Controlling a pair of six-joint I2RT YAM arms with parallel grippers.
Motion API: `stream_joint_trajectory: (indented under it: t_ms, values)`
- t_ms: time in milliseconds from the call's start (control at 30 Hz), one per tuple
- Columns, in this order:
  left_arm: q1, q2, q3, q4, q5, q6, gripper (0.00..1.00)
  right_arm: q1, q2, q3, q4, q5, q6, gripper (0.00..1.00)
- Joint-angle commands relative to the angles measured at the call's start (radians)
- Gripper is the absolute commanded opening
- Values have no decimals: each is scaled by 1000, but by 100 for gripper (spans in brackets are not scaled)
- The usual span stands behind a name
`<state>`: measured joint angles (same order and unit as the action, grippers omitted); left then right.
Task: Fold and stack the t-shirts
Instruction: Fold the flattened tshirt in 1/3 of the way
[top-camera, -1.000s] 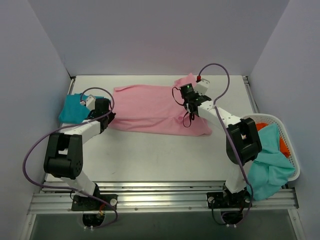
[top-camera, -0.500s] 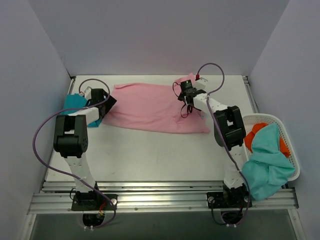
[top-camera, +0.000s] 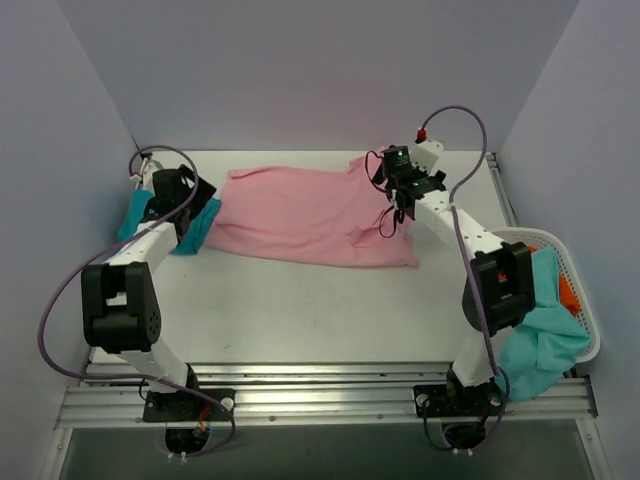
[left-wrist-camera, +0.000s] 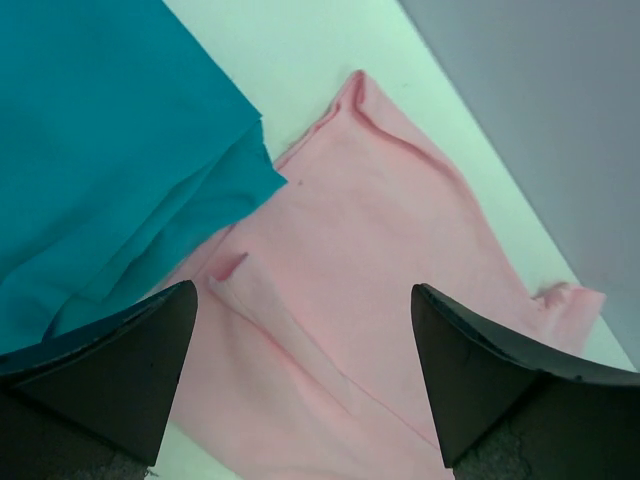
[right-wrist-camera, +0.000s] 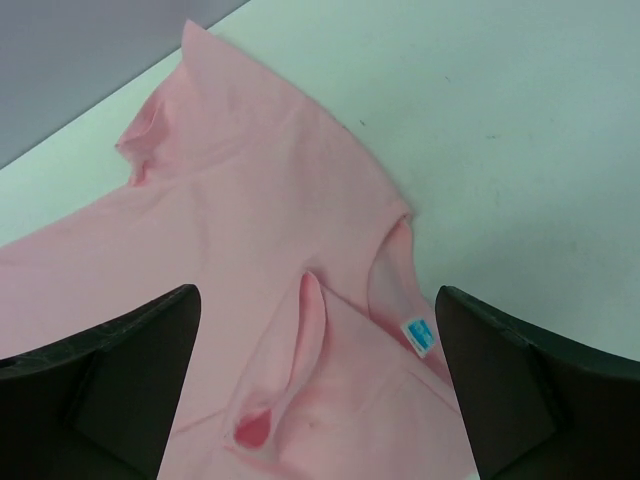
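Mint cloth (top-camera: 540, 335), orange cloth (top-camera: 567, 288) in basket (top-camera: 587, 312)

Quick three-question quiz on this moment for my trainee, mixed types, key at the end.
1. True or false: the right gripper is shut on the pink t-shirt.
2. Pick one: the dark teal t-shirt lies nearest to A) the left gripper, B) the white basket, C) the right arm's base.
3. One word: what colour is the small tag at the pink t-shirt's neck?
Key: 1 false, both grippers are open and hold nothing; 2 A; 3 blue.
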<state>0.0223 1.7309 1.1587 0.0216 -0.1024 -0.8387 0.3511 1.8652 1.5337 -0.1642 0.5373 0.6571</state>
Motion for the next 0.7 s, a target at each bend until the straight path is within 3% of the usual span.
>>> stream_joint_trajectory:
  t_ms: [0,233,400,667]
  values:
    - [-4,-180,-118,27,-10,21,97,35,-234,-214,43,26,48,100]
    - [-76,-422,-347,-20,-69,3,97,155,-495,-599,95,-60,197,100]
    - [-84,-421,-430,-2,-43,-25,97,157,-592,-866,232,-192,271,100]
    - [-102,-304,-455,93,-13,-54,97,150,-557,-932,295,-203,300,100]
